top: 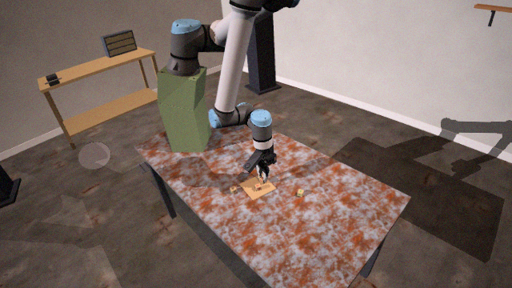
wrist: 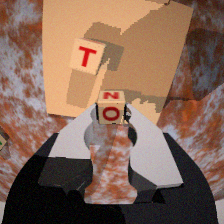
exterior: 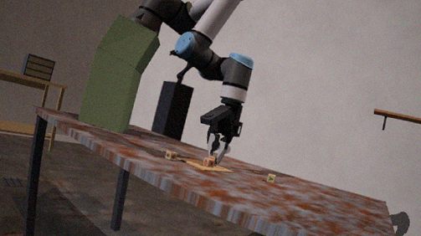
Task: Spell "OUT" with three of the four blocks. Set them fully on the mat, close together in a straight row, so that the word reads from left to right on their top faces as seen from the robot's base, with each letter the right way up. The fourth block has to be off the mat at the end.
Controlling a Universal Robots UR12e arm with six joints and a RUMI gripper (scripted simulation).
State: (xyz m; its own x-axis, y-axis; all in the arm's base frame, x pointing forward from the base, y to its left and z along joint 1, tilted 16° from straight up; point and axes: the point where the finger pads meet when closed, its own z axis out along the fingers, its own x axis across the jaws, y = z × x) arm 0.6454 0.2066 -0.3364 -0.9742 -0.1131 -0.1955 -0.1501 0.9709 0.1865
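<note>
My gripper [top: 263,181] [exterior: 216,160] [wrist: 111,104] is shut on the O block [wrist: 111,115], low at one edge of the mat [top: 254,195] [exterior: 223,170] [wrist: 60,15]. O is on top; N shows on a side. I cannot tell if it touches the mat. The T block [top: 258,186] [wrist: 87,56] sits fully on the mat, apart from O. T's top points to the right as seen from the base. Two more blocks stand off the mat: one block [top: 234,190] [exterior: 170,156] by the mat's left corner, one green-lettered block [top: 300,193] [exterior: 271,178] on the other side. Their top letters are not readable.
The speckled table [top: 280,236] [exterior: 307,205] carries the mat and blocks. The robot's green pedestal [top: 186,120] [exterior: 114,82] stands at the table's back left. A wooden bench [top: 92,68] and a dark column [top: 262,56] stand behind, beyond the table.
</note>
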